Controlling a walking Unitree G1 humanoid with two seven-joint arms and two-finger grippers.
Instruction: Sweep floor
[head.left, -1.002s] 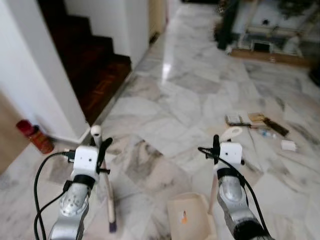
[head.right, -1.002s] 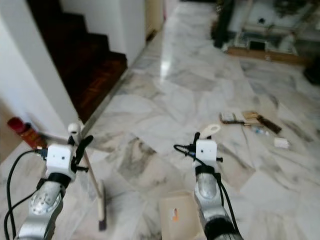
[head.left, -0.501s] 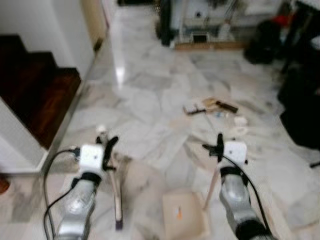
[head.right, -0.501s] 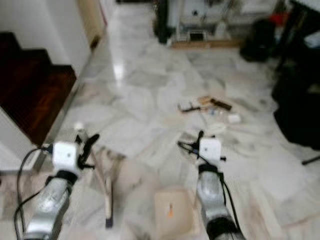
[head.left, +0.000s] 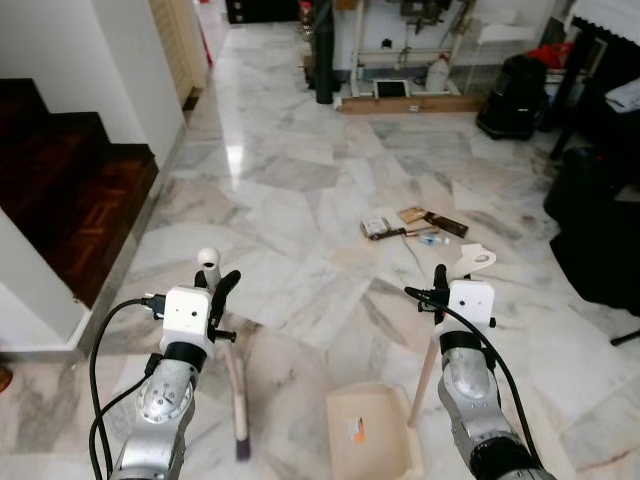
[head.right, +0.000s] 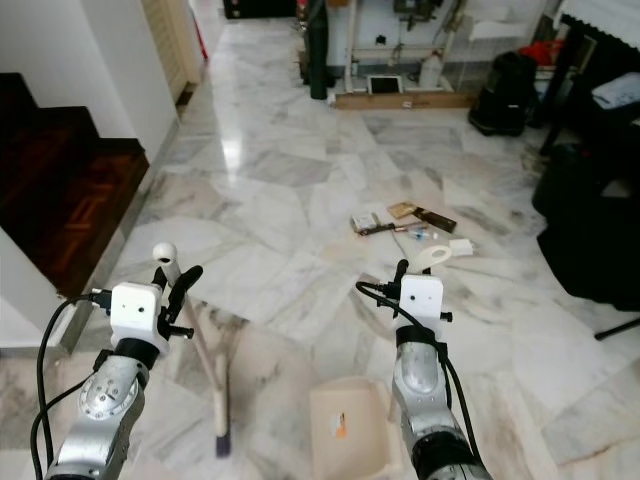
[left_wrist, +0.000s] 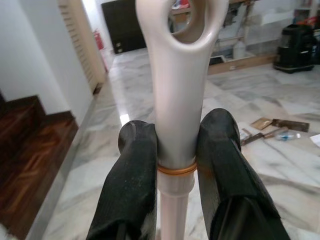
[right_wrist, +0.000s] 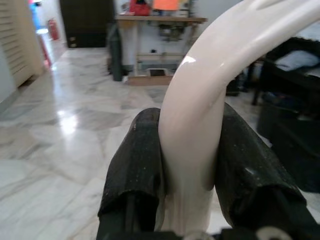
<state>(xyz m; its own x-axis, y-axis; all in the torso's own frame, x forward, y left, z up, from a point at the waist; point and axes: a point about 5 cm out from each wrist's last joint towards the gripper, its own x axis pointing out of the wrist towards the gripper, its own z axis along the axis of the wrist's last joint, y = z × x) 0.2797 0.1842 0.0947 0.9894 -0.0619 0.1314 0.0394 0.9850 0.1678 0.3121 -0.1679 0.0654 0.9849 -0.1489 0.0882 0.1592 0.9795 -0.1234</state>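
The marble floor (head.left: 300, 200) spreads out in front of both grippers. A dark wooden staircase (head.left: 70, 190) is off to the left of the left gripper.

The dustpan (head.left: 372, 445) sits on the floor, just below and a little left of the right gripper (right_wrist: 187, 165). That gripper squeezes the dustpan's cream handle (right_wrist: 205, 100) tight between its two black fingers.

The left gripper (left_wrist: 175, 170) squeezes the top of the broom (head.left: 232, 380). The broom's stick slants down from it to the floor.

A little pile of trash (head.left: 415, 222) lies on the floor, well ahead of the right gripper.
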